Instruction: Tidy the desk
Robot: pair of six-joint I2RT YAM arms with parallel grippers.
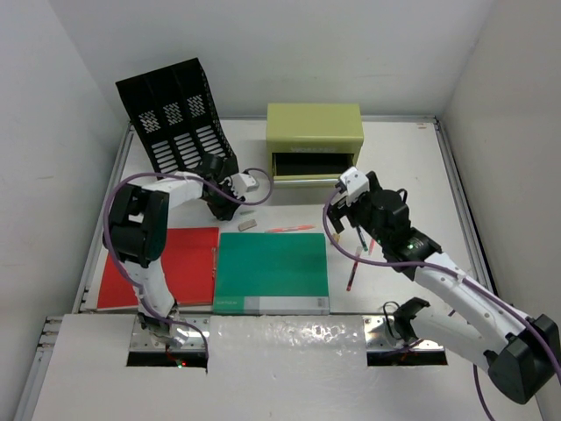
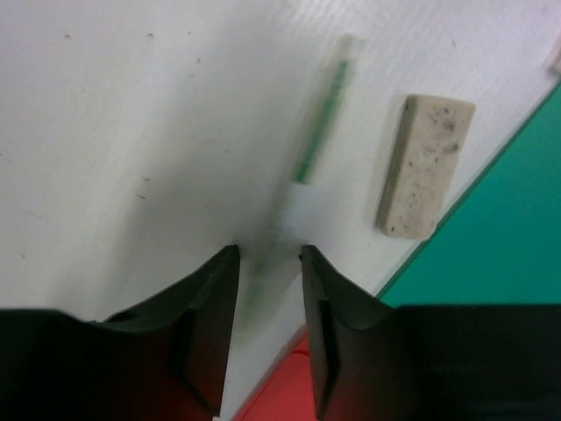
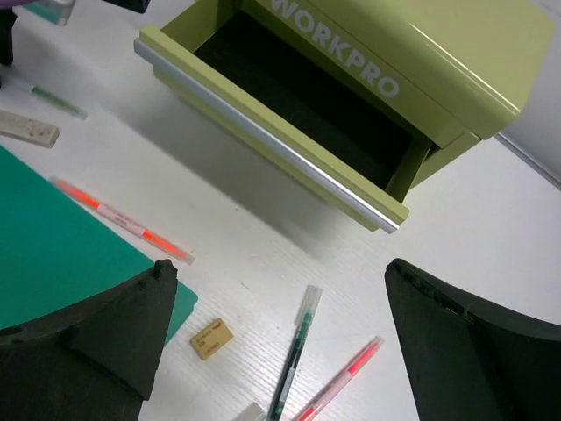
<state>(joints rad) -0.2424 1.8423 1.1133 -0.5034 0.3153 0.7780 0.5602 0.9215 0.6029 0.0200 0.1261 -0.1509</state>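
We see the flat white worktop (image 1: 412, 167), railed in thin grey metal, spanning the space between the walls. A speckled oblong eraser (image 2: 425, 162) lies beside a slim green pen (image 2: 320, 123). The olive metal drawer box (image 3: 421, 53) shows its dark drawer (image 3: 289, 96) open. The left end effector (image 2: 270, 254) stands narrowly parted astride the pen's end, not visibly pinching it. The right end effector (image 3: 279, 276) gapes wide and holds nothing.

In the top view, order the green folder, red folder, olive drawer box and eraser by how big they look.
Largest: green folder
Then: red folder and olive drawer box, too alike to rank
Smallest: eraser
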